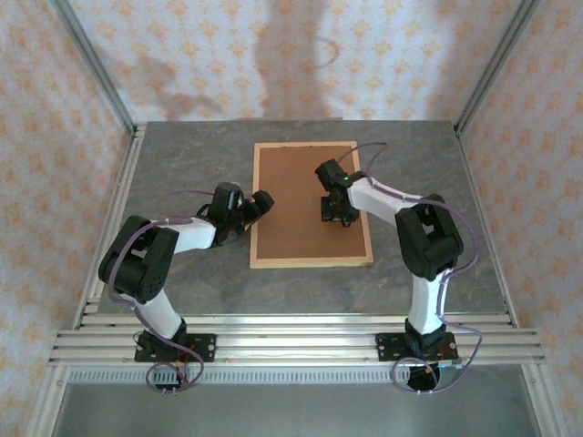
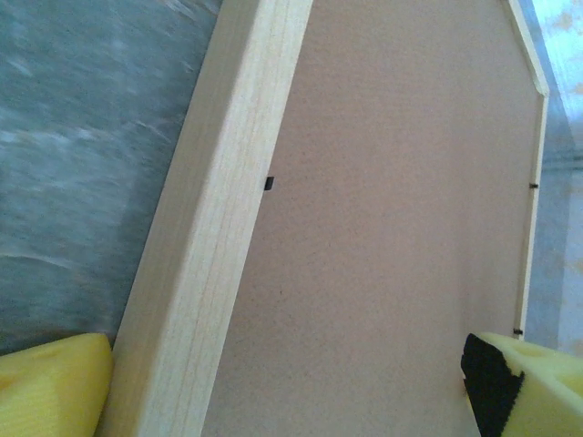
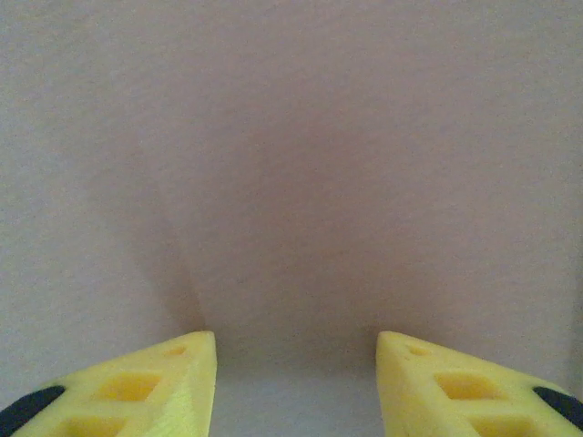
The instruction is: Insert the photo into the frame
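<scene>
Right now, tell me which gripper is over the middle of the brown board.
The right gripper: it hangs over the board, inside the frame. The left gripper is at the frame's left edge, its open fingers straddling the wooden rail.

Bare table (image 1: 182, 164) around frame (image 1: 310, 262).

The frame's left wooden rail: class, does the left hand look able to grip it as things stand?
Probably yes. The left hand is open, one finger outside the frame and one over the backing board, with nothing between them and the wooden rail.
</scene>
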`<action>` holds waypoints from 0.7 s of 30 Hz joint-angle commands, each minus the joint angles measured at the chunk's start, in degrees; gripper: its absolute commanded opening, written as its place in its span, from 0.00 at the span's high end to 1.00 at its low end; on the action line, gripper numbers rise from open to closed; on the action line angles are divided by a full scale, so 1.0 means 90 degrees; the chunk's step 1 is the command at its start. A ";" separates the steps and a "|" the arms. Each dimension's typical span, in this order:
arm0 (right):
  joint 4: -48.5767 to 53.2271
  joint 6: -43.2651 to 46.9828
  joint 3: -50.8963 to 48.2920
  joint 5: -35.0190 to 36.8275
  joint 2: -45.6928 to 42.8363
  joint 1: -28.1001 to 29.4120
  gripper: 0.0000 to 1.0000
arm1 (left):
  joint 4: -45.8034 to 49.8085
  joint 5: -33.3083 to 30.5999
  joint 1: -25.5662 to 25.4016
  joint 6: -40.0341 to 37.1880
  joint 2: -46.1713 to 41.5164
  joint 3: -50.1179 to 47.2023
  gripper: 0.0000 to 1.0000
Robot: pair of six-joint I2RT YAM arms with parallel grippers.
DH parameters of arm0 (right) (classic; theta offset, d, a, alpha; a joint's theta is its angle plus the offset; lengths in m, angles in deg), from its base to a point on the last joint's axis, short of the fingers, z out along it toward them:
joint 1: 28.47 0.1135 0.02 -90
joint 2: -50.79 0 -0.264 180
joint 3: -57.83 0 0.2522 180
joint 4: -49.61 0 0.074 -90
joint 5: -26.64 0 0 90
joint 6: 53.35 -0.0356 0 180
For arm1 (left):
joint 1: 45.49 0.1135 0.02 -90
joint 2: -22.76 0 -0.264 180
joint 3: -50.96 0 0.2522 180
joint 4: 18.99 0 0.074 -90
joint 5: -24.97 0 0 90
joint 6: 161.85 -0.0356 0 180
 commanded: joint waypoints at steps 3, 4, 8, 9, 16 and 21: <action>0.0080 0.0005 0.0091 -0.0166 0.0037 0.0046 0.52 | -0.0048 0.0842 -0.0273 0.0316 0.0264 0.0012 0.04; 0.0094 -0.0005 0.0076 -0.0077 0.0002 0.0047 0.52 | -0.0021 0.0826 -0.0273 0.0308 0.0258 0.0004 0.04; 0.0178 0.0009 0.0079 0.0100 -0.0155 0.0046 0.52 | 0.0206 0.0737 -0.0245 0.0169 0.0170 0.0043 0.04; 0.0207 0.0015 0.0067 0.0176 -0.0202 0.0046 0.52 | 0.0269 0.0724 -0.0218 0.0119 0.0154 0.0064 0.04; 0.0313 -0.0073 -0.0135 0.0670 -0.0650 -0.0057 0.51 | 0.1035 0.0521 0.0202 -0.0418 -0.0231 0.0132 0.03; 0.0015 -0.0184 -0.0559 0.0516 -0.1380 -0.0617 0.40 | 0.2446 -0.0045 0.0466 -0.1451 -0.0644 0.0565 0.02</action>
